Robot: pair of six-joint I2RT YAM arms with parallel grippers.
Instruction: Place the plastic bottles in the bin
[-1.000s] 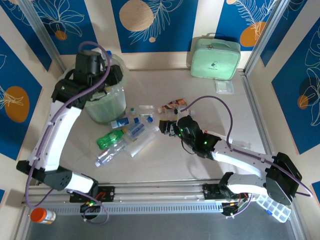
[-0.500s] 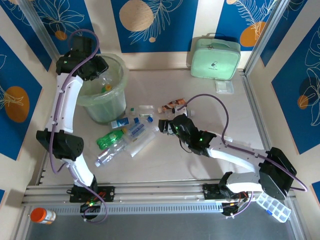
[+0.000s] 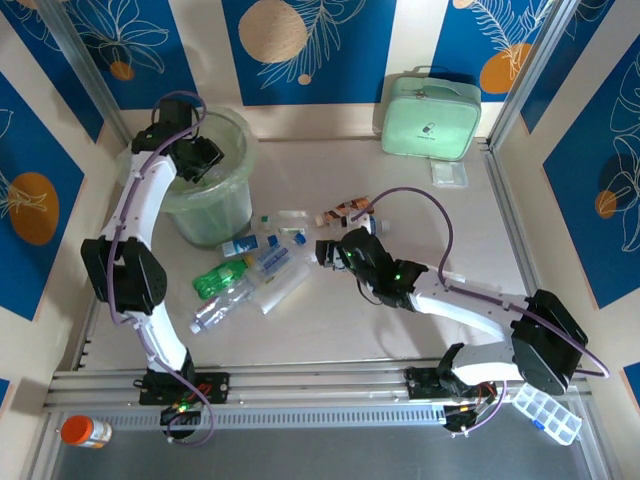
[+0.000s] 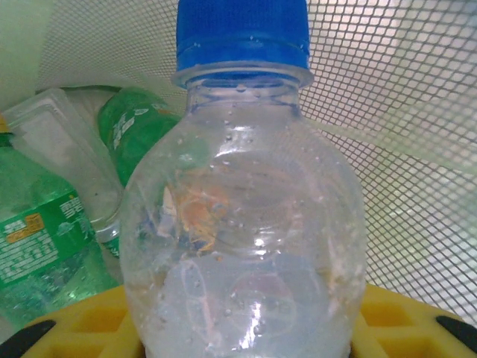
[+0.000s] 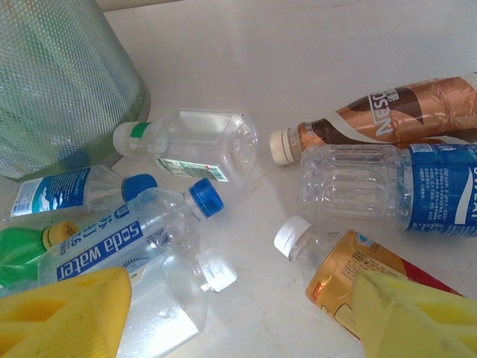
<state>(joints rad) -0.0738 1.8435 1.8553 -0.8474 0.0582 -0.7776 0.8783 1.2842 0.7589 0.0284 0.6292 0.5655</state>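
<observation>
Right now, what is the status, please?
Left gripper shut on blue-capped bottle, over bin. Right gripper open over loose bottles on table. Nothing in the way.

A mint-green zippered case (image 3: 430,117) stands at the worktop's (image 3: 330,335) far edge, with a small clear packet (image 3: 449,173) just in front. An orange-capped jar (image 3: 85,431) and a clear compartment box (image 3: 548,415) lie at the near corners.

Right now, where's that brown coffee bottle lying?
The brown bottle lies on its side near the middle of the table, just beyond the right gripper. In the right wrist view it sits upper right, beside a clear blue-labelled bottle.
</observation>
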